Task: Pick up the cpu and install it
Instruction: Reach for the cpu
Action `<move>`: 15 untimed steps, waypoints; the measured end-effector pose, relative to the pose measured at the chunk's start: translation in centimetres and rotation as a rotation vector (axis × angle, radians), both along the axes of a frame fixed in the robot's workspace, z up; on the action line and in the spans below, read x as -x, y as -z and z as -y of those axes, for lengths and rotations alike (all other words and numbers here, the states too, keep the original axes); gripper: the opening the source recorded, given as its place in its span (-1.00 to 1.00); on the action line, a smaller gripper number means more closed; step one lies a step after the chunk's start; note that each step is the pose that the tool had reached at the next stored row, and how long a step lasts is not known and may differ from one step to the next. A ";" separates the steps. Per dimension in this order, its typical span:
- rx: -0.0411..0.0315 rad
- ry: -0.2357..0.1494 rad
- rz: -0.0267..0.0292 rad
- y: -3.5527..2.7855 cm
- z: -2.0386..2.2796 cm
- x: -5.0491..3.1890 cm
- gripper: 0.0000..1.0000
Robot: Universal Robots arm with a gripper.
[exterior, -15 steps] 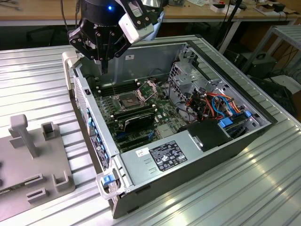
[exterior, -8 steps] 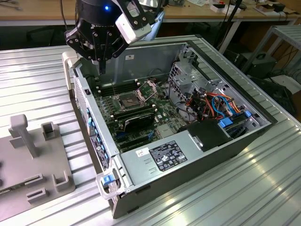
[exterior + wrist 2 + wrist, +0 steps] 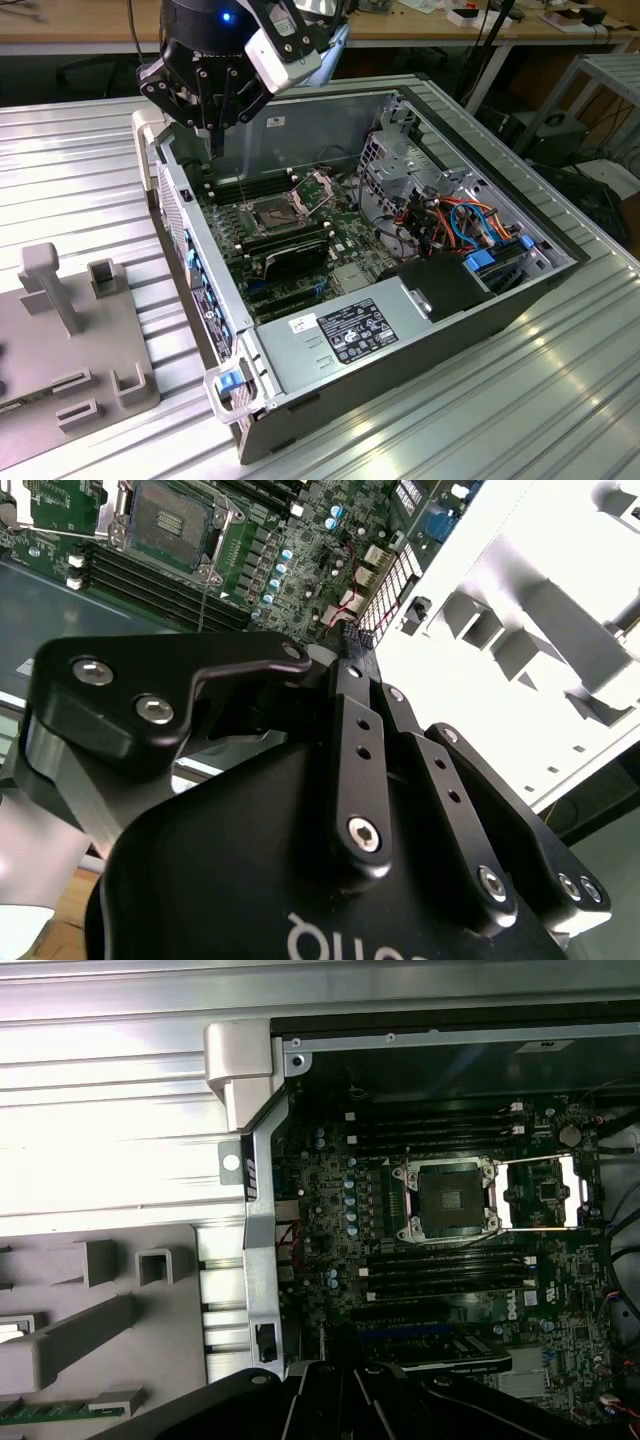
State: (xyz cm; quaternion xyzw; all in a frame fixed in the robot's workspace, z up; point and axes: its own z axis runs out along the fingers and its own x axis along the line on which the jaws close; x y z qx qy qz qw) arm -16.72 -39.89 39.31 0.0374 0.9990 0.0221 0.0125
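My gripper (image 3: 214, 152) hangs above one corner of the computer case (image 3: 400, 385), fingers (image 3: 213, 138) drawn narrow; they do not pinch the cpu. The board's socket (image 3: 447, 1198) lies uncovered.

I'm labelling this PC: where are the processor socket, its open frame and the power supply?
processor socket (image 3: 447, 1198), first wrist view, its centre.
open frame (image 3: 571, 1192), first wrist view, outer bar.
power supply (image 3: 350, 335), exterior view, labelled top.
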 end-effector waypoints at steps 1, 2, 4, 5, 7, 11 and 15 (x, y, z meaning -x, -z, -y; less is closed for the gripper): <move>0.0000 0.000 0.0000 0.00 0.00 0.00 -0.79; 0.0001 0.000 -0.0001 0.00 0.00 0.02 -0.79; 0.0000 0.000 0.0000 0.00 0.00 0.12 -0.79; 0.0000 0.000 0.0000 0.00 0.00 0.23 -0.79; 0.0000 0.000 0.0000 0.00 0.00 0.29 -0.79; 0.0000 0.000 0.0000 0.00 0.00 0.42 -0.79; 0.0000 0.000 0.0000 0.00 0.00 0.54 -0.79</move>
